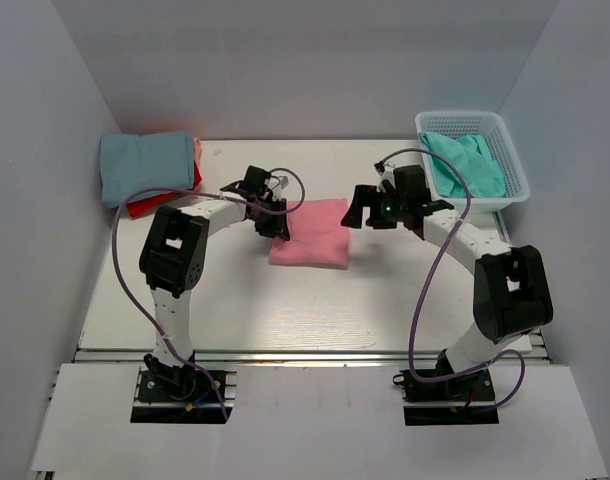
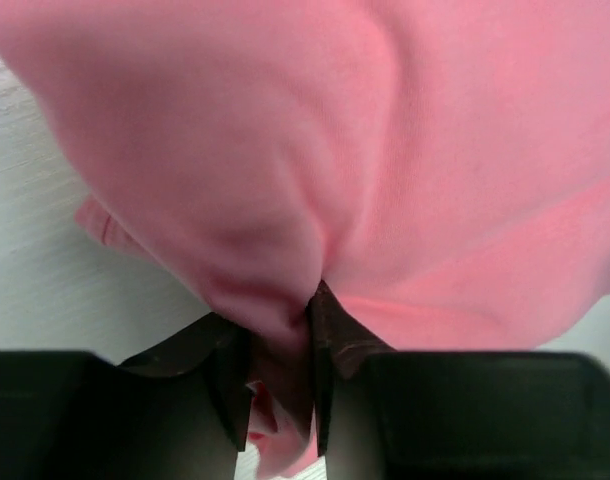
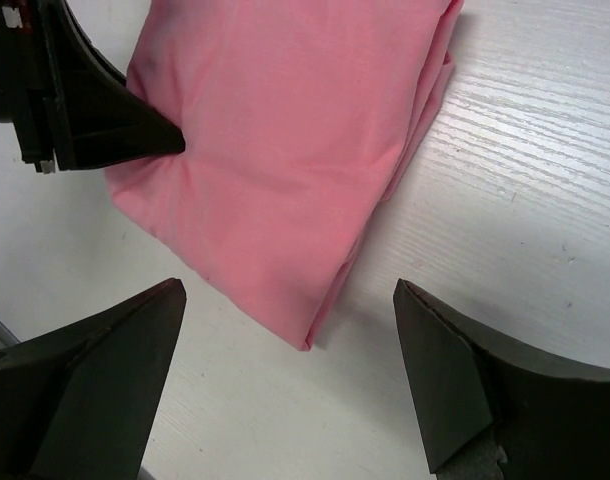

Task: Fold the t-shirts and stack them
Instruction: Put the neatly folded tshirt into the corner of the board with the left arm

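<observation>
Layout on the table point(image 1: 285, 310)
A folded t-shirt point(image 1: 310, 233) is laid centrally between the left gripper point(image 1: 282, 230) and right gripper point(image 1: 357, 212); a stack of t-shirts point(image 1: 148, 170) is set far left, a basket point(image 1: 513, 170) holding a loose t-shirt point(image 1: 467, 163) far right.

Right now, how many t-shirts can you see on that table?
4. A blue one lies on a red one at the back left; a pink one sits mid-table, pinched by the left gripper; a turquoise one is in the basket. Others may be hidden.
</observation>
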You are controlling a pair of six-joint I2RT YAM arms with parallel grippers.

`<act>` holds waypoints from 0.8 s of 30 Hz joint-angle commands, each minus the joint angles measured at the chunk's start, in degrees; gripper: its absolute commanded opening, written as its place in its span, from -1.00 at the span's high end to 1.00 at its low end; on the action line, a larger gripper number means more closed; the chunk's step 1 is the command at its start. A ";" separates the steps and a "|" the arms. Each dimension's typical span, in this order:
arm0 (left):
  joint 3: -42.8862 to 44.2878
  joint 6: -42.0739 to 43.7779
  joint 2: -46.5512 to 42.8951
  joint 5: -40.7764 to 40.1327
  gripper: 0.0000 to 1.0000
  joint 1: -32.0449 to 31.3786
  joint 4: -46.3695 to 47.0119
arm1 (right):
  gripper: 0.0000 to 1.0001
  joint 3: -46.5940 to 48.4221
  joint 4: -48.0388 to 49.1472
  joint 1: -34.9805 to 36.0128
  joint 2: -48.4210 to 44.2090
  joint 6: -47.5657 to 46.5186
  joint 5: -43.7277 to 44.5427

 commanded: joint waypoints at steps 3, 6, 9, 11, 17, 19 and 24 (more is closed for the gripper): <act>1.04 2.50 4.70 -4.37 0.96 -1.82 -3.84 | -0.81 -0.87 0.83 -0.22 -3.48 -1.19 1.99; 5.96 5.39 4.70 -8.84 1.00 -1.82 -7.34 | -0.81 -1.31 1.18 -0.31 -4.00 -1.11 1.73; 10.44 10.15 0.49 -15.34 1.00 -1.82 -7.88 | -0.81 -1.66 1.80 -0.22 -4.53 -0.93 1.81; 10.98 12.86 -3.55 -16.33 1.00 -0.77 -6.74 | -0.81 -1.92 1.97 -0.31 -4.80 -1.10 2.25; 16.51 24.99 -8.57 -21.06 1.00 -0.15 -5.68 | -0.81 -2.28 2.50 -0.39 -5.76 -1.37 2.69; 19.15 27.99 -8.57 -23.44 1.00 -0.15 -7.52 | -0.81 -2.28 2.67 -0.22 -5.93 -1.28 2.61; 25.56 35.10 -8.04 -29.06 1.00 1.17 -10.77 | -0.81 -2.54 3.11 -0.22 -6.46 -0.67 2.87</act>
